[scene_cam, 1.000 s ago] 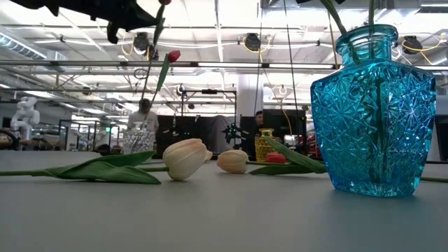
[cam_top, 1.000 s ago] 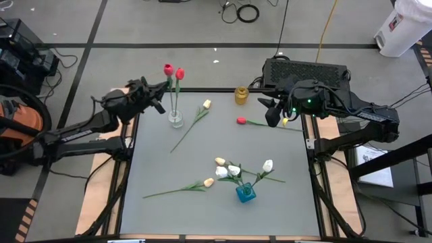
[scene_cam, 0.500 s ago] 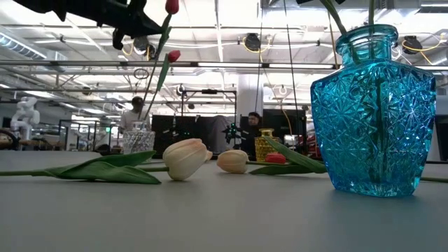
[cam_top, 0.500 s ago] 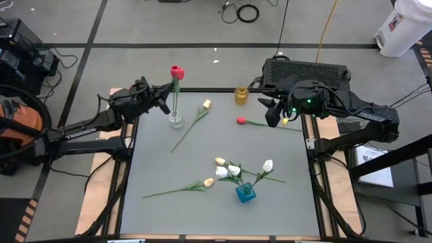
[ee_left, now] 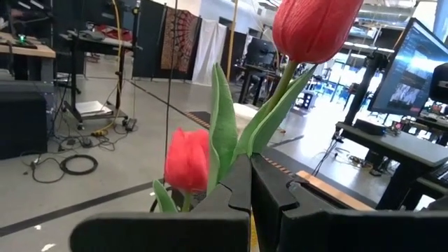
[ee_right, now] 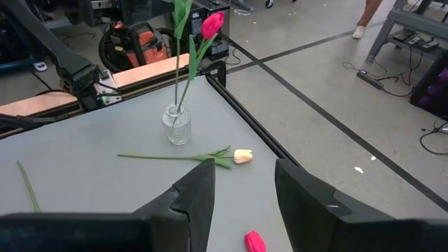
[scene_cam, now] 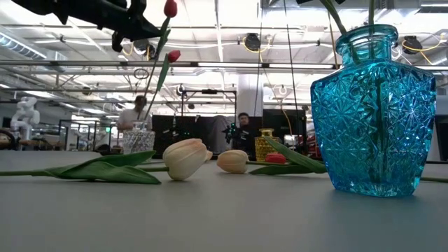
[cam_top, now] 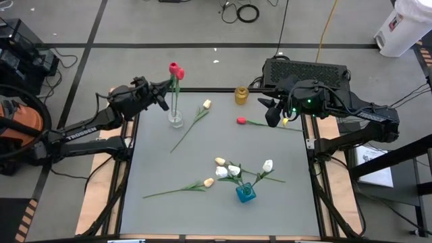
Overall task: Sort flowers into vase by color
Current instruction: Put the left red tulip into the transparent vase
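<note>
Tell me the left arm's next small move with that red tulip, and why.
Probably lower it straight down, then let go. The left tool is shut on a red artificial tulip whose thin green stem already points into the small clear glass vase, where another red tulip stands. The right tool waits open near the red tulip lying on the table.

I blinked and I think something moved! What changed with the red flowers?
The left gripper, fingers shut on a red tulip, shifted it slightly above the clear vase, beside the red tulip already standing there. The right gripper, the flowers lying on the table and the blue vase stayed put.
</note>
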`<action>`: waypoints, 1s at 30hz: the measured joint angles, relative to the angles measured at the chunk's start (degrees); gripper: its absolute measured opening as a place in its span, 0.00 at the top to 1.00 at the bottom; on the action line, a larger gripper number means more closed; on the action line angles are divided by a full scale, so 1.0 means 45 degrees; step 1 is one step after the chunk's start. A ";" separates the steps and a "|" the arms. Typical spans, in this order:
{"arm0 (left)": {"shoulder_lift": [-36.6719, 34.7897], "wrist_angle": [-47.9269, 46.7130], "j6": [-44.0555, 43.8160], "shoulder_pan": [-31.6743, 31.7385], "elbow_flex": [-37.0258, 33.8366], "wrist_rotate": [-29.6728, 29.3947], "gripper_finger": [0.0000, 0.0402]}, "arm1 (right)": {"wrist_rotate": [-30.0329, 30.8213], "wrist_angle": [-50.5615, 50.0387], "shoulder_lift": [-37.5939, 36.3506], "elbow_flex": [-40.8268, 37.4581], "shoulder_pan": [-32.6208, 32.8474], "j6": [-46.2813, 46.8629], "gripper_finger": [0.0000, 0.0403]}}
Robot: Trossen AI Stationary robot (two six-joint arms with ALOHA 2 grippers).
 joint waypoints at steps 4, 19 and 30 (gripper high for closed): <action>0.0000 -0.0001 -0.0248 0.0080 0.0000 0.0005 1.00 | 0.0001 0.0004 0.0000 0.0000 0.0000 0.0000 0.65; 0.0024 -0.0063 -0.0669 0.0072 0.0005 0.0092 1.00 | 0.0001 0.0004 0.0000 0.0000 0.0000 0.0000 0.65; 0.0024 -0.0055 -0.0980 0.0065 0.0005 0.0092 1.00 | 0.0006 0.0009 0.0000 0.0000 0.0000 -0.0005 0.65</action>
